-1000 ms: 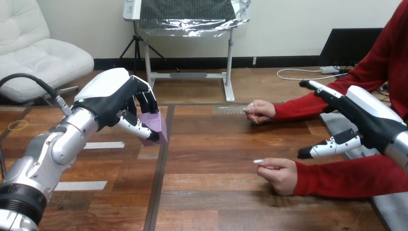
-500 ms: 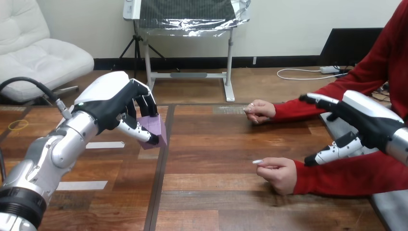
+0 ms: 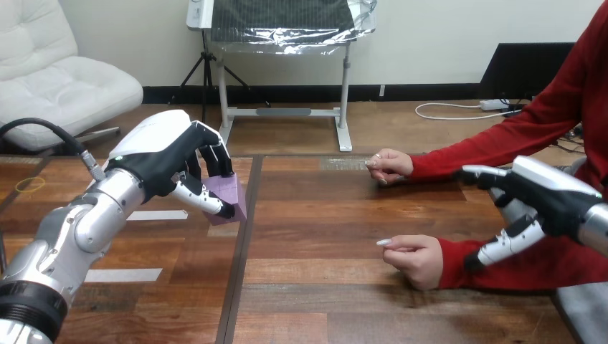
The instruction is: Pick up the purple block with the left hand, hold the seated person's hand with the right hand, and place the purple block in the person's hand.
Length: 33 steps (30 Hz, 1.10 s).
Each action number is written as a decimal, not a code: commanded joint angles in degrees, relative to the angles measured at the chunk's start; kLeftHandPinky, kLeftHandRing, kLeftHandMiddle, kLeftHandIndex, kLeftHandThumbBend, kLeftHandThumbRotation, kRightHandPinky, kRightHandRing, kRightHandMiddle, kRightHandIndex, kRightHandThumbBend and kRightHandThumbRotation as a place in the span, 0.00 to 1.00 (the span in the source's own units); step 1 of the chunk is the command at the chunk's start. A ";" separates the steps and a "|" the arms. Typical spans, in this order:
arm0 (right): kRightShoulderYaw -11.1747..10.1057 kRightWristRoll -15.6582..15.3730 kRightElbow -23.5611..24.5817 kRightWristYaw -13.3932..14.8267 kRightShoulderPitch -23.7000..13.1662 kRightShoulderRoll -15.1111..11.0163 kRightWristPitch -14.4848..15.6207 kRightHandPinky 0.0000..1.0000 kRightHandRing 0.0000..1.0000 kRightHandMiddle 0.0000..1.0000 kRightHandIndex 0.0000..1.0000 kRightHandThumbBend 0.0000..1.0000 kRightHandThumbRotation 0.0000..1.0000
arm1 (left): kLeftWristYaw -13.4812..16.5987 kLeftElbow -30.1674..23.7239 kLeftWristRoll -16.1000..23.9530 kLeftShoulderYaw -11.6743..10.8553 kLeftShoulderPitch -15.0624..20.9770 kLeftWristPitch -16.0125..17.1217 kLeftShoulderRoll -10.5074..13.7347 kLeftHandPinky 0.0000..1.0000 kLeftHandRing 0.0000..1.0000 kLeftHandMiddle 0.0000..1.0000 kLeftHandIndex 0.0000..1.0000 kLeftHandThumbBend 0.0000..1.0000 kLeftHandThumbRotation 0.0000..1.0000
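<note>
My left hand [image 3: 168,159] hovers above the table's left half with its fingers and thumb curled round the purple block [image 3: 229,199], which hangs tilted in the grasp. My right hand [image 3: 539,193] is at the right edge, open, thumb pointing down over the red sleeve of the person's nearer arm. The person's nearer hand [image 3: 414,258] rests loosely closed on the table, left of my right hand and apart from it. The person's farther hand [image 3: 387,165] lies on the table near the far edge.
The wooden table [image 3: 315,215] has a dark seam running front to back under the block. White tape strips [image 3: 122,275] lie on the left part, and a yellow ring [image 3: 27,184] sits at the far left.
My right hand has dropped lower and drawn back to the right over the person's nearer sleeve. The left hand with the block has barely shifted. The person's hands stay put.
</note>
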<state>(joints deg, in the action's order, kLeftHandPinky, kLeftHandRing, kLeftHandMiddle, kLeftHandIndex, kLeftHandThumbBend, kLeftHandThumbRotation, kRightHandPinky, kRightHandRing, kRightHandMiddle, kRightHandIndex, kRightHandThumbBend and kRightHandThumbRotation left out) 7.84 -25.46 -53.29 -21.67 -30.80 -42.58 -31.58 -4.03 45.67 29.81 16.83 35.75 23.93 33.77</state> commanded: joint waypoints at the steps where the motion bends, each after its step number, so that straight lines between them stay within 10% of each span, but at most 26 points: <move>1: 0.89 -0.13 -1.13 -0.86 -5.66 -1.41 0.51 0.90 0.93 0.93 0.93 1.00 0.25 | 0.29 -2.68 -0.95 -2.21 2.13 -0.17 1.53 0.39 0.43 0.48 0.46 0.63 0.00; 17: 3.87 -2.17 -4.27 -0.42 -6.68 -0.99 1.55 0.86 0.87 0.89 0.90 1.00 0.29 | -1.12 -3.68 -1.71 -3.00 2.09 -1.51 1.45 0.40 0.43 0.48 0.46 0.62 0.00; 33: 7.37 -7.31 -6.28 6.20 -6.71 0.50 4.10 0.74 0.82 0.84 0.85 1.00 0.28 | -2.19 -4.65 -1.50 -4.07 1.84 -1.18 1.67 0.39 0.43 0.48 0.46 0.62 0.00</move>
<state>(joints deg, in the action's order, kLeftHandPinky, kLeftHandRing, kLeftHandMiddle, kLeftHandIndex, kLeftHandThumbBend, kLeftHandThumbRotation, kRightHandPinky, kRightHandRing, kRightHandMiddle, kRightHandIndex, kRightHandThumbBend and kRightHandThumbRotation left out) 14.42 -31.85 -59.28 -19.07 -32.37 -42.57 -28.03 -6.31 44.68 29.58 14.58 35.75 22.58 33.86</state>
